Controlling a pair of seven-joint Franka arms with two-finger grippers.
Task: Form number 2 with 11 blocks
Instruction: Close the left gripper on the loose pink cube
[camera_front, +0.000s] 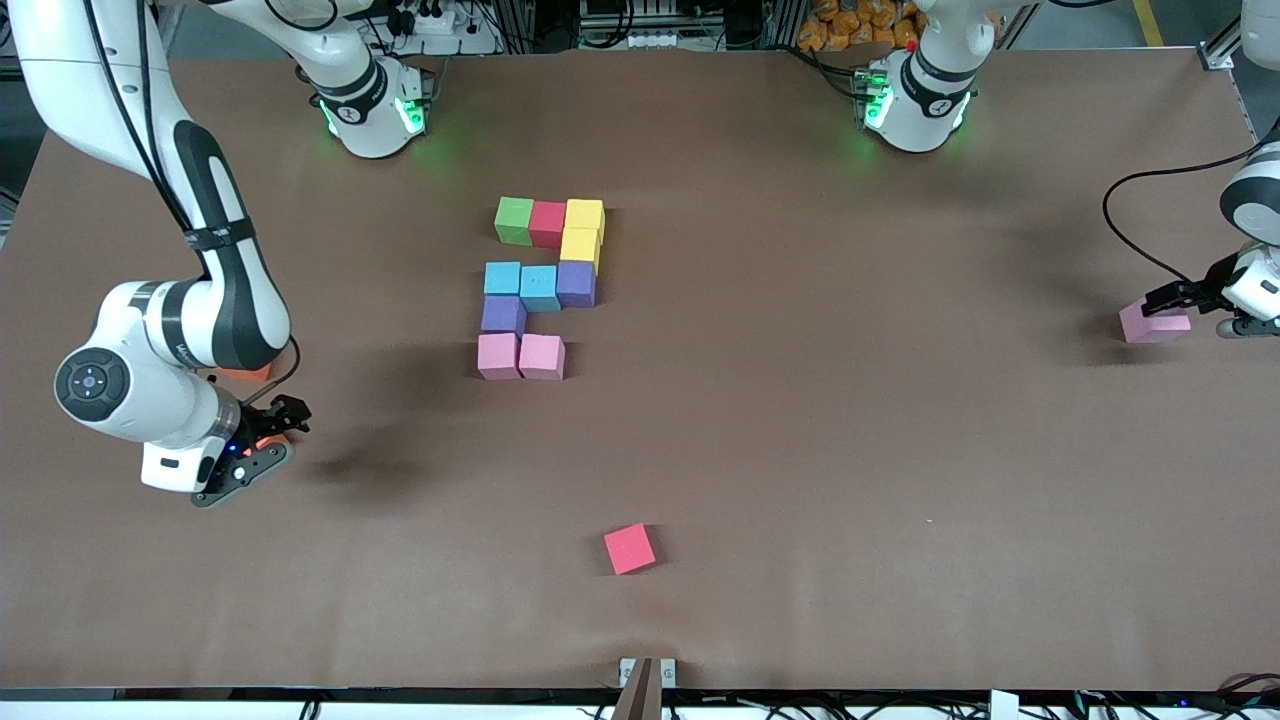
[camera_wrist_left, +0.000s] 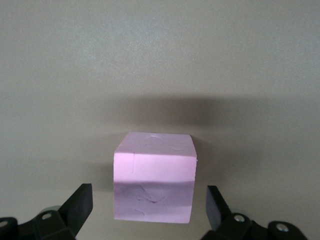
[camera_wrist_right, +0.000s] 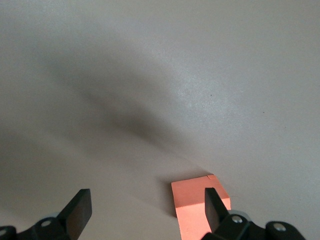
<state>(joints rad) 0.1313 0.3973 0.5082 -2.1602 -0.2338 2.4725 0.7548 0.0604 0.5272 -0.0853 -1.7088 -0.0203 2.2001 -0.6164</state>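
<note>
The blocks form a partial digit on the table: green (camera_front: 514, 220), red (camera_front: 547, 223) and yellow (camera_front: 585, 213) in a row, a second yellow (camera_front: 580, 245), two light blue (camera_front: 502, 278) (camera_front: 539, 288), purple (camera_front: 576, 284), a second purple (camera_front: 503, 316), and two pink (camera_front: 498, 356) (camera_front: 541, 356). A third pink cube (camera_front: 1153, 322) (camera_wrist_left: 153, 177) sits apart at the left arm's end of the table. My left gripper (camera_front: 1175, 305) (camera_wrist_left: 149, 205) is open, low, with a finger on each side of this cube and gaps on both sides. My right gripper (camera_front: 265, 440) (camera_wrist_right: 147, 210) is open and holds nothing.
An orange cube (camera_front: 268, 440) (camera_wrist_right: 200, 210) lies on the table partly under one finger of the right gripper. A second orange cube (camera_front: 245, 373) shows beside the right arm. A loose coral-red cube (camera_front: 630, 548) lies near the table's front edge.
</note>
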